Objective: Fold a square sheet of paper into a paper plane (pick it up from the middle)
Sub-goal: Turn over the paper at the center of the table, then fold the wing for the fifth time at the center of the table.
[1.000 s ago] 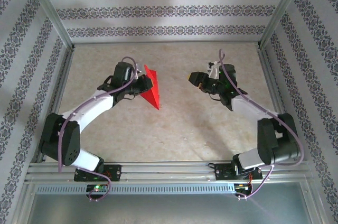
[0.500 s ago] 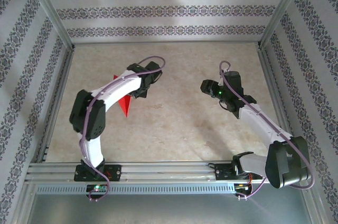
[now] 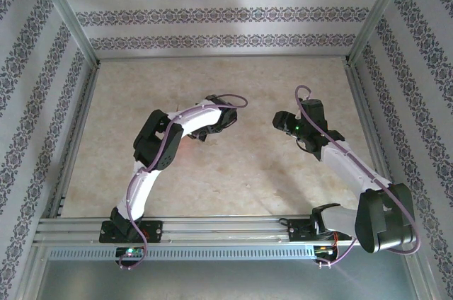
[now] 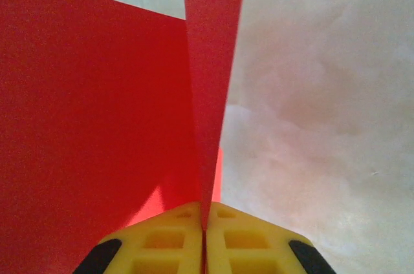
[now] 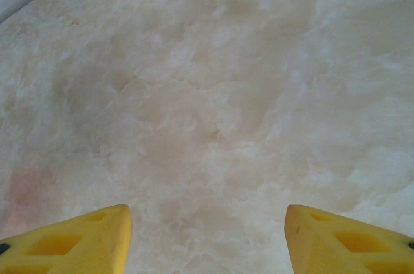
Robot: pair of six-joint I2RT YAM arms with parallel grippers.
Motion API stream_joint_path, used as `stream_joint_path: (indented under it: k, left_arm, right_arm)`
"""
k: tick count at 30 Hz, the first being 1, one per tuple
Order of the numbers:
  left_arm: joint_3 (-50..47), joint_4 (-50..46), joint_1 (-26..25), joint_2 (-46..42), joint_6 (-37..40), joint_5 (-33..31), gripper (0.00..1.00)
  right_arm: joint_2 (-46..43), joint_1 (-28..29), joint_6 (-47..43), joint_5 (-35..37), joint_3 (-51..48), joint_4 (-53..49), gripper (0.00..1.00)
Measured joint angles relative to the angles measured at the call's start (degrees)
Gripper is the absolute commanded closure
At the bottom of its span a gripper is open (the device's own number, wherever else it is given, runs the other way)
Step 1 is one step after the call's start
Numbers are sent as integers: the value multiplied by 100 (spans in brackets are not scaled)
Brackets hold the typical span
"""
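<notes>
Tightly in left jaws: red paper (image 4: 97,125)

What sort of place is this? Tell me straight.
Probably a robot test cell, not a home: two arms bolted to a metal rail, an aluminium frame, wallpapered panels enclosing a marble-look table.

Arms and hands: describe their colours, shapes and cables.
The left arm and right arm have white links, black joints and a lilac cable running alongside. The left hand and right hand have yellow, wedge-shaped fingers with recessed pockets.
</notes>
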Motion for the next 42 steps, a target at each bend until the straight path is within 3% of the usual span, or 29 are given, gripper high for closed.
stream_joint_path:
  k: [19,27,30,36,42]
  left_arm:
    - [2,809,-31,7,-170,1847,76]
    - [-629,2393,-420,-1364,-254,4347,62]
    - [-986,2955,-446,-1886,-326,4981,56]
    - [-1364,3611,-435,-2251,-323,5637,55]
    - [-2186,3877,-306,-2953,-238,5672,56]
  right_arm:
    - [13,-74,149,-107,0,28,36]
    - [188,-74,282,-188,0,107,36]
    - [260,-74,313,-262,-11,136,36]
    - [282,-74,409,-369,-17,181,36]
    - [319,-39,455,-546,-17,188,36]
